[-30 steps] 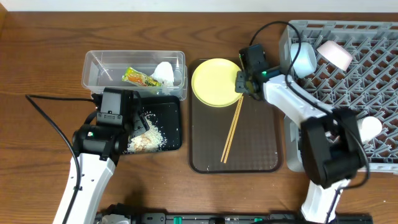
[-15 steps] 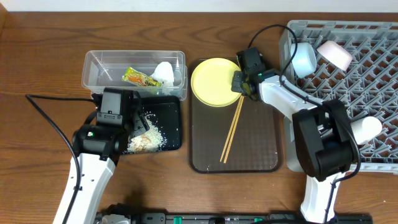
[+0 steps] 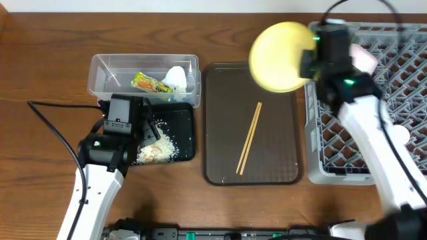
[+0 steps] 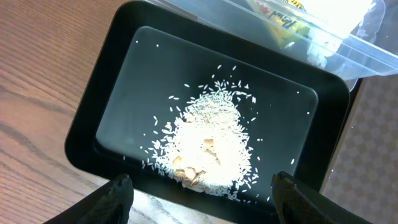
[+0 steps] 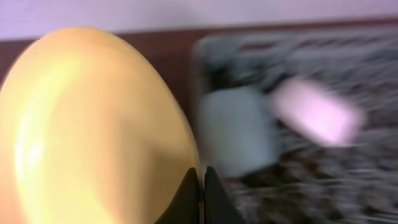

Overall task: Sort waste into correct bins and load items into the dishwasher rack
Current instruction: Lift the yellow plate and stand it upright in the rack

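Note:
My right gripper (image 3: 308, 63) is shut on the rim of the yellow plate (image 3: 279, 47) and holds it in the air, tilted, beside the grey dishwasher rack's (image 3: 400, 93) left wall. In the right wrist view the plate (image 5: 93, 130) fills the left, pinched between my fingers (image 5: 202, 186), with the blurred light blue bowl (image 5: 239, 134) and a pale cup (image 5: 314, 112) beyond. Two chopsticks (image 3: 250, 138) lie on the brown serving tray (image 3: 220, 167). My left gripper (image 4: 202, 202) is open above the black tray (image 4: 124, 43) holding rice scraps (image 4: 208, 146). The clear tub (image 3: 107, 67) holds the wrapper (image 3: 150, 83) and paper wad (image 3: 176, 78).
The black tray (image 3: 189, 123) sits just below the clear tub, left of the brown serving tray. The rack's white cup is partly hidden by my right arm. A black cable (image 3: 57, 127) runs across the wooden table at the left.
My right gripper has lifted the yellow plate off the brown serving tray and carried it up and right toward the rack. The left arm has not moved.

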You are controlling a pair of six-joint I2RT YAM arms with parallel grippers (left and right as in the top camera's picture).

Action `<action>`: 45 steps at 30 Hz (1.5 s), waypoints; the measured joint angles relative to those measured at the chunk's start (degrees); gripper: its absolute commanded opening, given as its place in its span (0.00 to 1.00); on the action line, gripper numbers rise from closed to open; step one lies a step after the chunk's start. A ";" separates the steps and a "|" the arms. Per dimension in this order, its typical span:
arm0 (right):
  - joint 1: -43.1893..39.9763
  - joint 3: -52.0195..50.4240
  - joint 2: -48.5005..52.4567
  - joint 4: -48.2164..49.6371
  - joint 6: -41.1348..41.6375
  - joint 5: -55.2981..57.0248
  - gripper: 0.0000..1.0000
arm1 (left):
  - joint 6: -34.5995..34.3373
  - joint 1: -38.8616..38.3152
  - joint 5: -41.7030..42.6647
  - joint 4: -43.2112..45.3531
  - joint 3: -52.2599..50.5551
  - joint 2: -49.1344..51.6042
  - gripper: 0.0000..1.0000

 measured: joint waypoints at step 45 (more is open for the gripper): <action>-11.17 -1.46 0.81 -11.76 -13.99 17.03 0.82 | 0.00 0.00 0.00 0.02 0.00 0.00 0.74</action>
